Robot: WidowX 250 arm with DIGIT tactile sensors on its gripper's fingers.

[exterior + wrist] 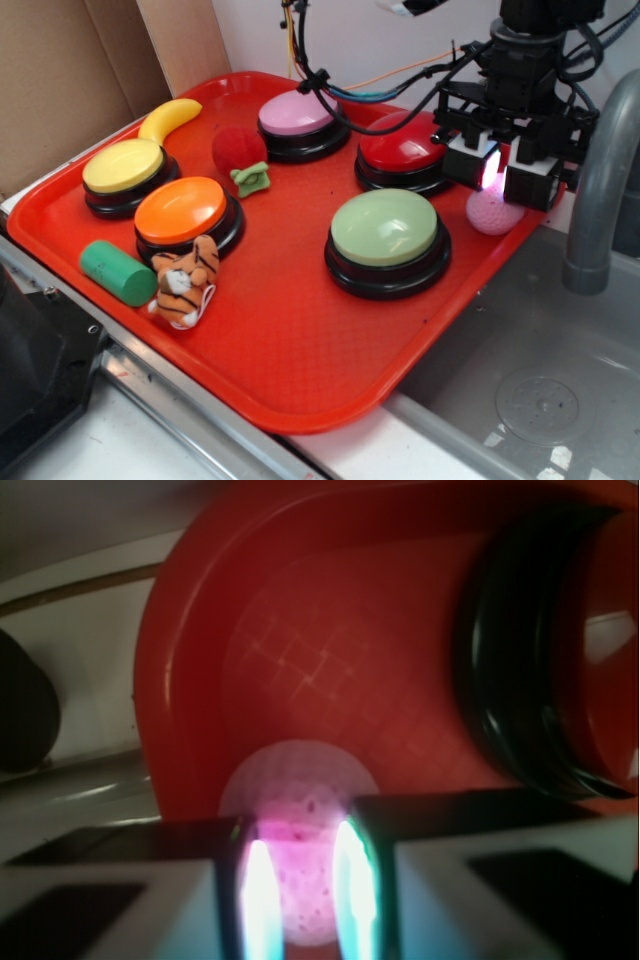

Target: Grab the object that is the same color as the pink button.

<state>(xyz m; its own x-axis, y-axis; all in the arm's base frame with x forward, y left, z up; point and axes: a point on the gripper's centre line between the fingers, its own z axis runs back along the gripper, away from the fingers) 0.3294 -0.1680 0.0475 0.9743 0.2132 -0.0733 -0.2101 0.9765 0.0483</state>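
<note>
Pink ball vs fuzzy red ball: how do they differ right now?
The pink ball is pale and dimpled; the fuzzy red ball is deep red and soft-looking. The pink ball looks about the same size. It sits at the tray's right edge between the fingers of the tool, while the red ball lies free mid-tray beside a small green piece. Both are round and on the tray.
</note>
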